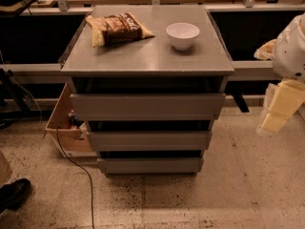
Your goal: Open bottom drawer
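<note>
The bottom drawer (150, 165) is the narrowest, lowest grey front of the grey cabinet, with no handle, and it looks closed. Above it sit the mid-sized drawer front (149, 140) and the widest top drawer front (147, 107). My arm's white and cream parts are at the right edge, and the gripper (279, 112) hangs there, well to the right of the cabinet and above the floor, touching nothing.
On the cabinet top (143, 56) lie a snack bag (117, 28) and a white bowl (182, 35). A cardboard box (66, 125) and a cable (78, 171) are at the cabinet's left. A shoe (13, 193) is at lower left. Speckled floor lies in front.
</note>
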`<state>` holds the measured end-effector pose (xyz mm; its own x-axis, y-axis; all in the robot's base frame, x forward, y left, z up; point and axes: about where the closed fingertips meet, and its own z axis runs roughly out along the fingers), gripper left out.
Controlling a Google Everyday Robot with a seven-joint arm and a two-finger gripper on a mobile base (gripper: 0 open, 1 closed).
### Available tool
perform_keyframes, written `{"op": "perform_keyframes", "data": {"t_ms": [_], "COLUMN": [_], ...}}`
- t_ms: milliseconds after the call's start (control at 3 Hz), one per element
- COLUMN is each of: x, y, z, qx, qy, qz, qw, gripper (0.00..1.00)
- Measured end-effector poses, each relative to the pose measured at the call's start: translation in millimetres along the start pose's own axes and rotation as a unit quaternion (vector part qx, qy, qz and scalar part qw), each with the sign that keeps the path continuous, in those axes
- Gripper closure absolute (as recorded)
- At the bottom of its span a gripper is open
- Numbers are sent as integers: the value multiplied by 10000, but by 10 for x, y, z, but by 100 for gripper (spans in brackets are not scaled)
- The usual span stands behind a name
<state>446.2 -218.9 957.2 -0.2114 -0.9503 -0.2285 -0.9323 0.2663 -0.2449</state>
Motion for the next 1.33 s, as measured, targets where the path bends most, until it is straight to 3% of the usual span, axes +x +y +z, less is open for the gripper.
{"op": "perform_keyframes", "data": {"t_ms": [333,667,1000,1333], "x": [116,253,343,392], "y": [54,177,331,545], "z": [578,1469,2276,3082], "qx": [-254,-574,-883,-1356], "qy": [-334,-778,-1112,-1330], "qz": [1,67,251,465], "qw": [9991,9953,9896,9807], "gripper": [0,0,0,0]}}
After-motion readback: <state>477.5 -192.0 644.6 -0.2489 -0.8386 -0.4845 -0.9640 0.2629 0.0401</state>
